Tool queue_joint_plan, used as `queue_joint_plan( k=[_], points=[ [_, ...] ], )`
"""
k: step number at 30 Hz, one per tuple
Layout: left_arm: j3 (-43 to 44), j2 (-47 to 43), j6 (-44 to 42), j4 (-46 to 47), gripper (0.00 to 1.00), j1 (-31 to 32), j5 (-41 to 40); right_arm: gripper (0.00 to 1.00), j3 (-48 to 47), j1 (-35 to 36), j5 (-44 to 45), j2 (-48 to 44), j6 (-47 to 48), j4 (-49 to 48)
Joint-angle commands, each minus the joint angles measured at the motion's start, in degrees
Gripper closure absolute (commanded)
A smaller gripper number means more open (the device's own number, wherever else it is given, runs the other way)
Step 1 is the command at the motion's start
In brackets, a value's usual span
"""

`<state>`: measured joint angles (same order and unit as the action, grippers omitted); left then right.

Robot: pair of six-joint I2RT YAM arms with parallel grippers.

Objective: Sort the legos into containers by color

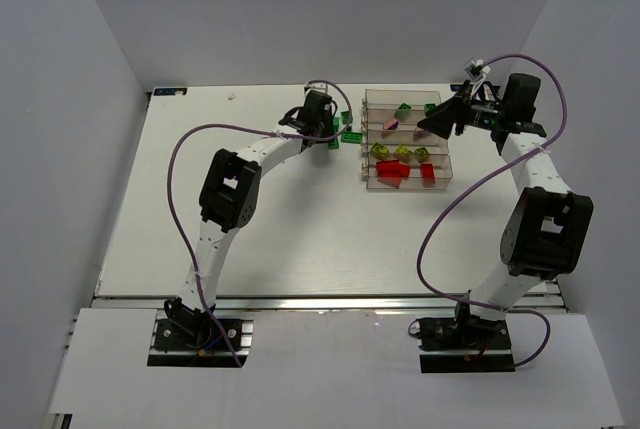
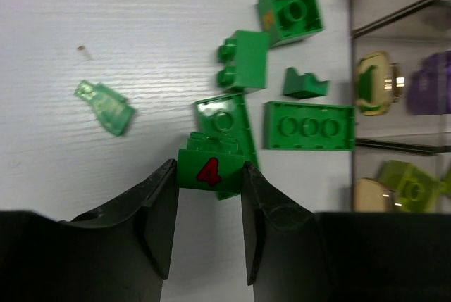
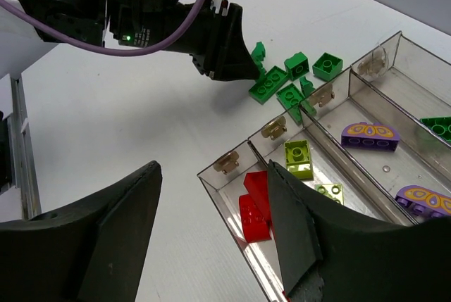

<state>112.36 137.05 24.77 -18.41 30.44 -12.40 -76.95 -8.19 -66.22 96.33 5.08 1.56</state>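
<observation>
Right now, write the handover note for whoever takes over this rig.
Left gripper: jaws shut on the green brick marked 4, beside the containers.
Right gripper: jaws open, empty, over the containers.
Done: red bricks, yellow-green bricks, purple bricks and a binned green brick, each colour in its own bin.
Left: the loose green bricks on the table, plus a translucent green piece.

1. Left arm (image 1: 232,189): elbow raised, forearm reaching forward and to the right, wrist tipped down.
2. Left gripper (image 2: 208,167): jaws set narrow, both fingers pressed on the sides of a green brick (image 2: 208,177) at the tips.
3. Right arm (image 1: 545,229): extended forward, wrist turned left.
4. Right gripper (image 3: 213,168): jaws spread wide, empty.
</observation>
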Motion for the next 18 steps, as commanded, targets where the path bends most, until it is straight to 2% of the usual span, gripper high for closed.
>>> queue_joint_plan(
  k=[1,5,12,18],
  points=[
    [-1.0,-6.8,2.5,7.7,0.94,-0.2,6.9,0.34,0.3,-0.3,-1.0,-2.4,1.0,0.1],
    [-0.3,-5.8,5.6,15.3,0.96,-0.2,11.7,0.34,0.3,-0.3,-1.0,-2.5,1.5,0.5],
    [7.1,0.8,9.8,25.1,1.0,-0.3,17.3,0.35,0.7,-0.3,-0.9,-2.9,2.1,0.8],
    [10.4,5.5,12.0,33.6,1.0,-0.3,16.5,0.35,1.5,-0.3,-1.1,-3.4,2.5,1.0]
  ],
)
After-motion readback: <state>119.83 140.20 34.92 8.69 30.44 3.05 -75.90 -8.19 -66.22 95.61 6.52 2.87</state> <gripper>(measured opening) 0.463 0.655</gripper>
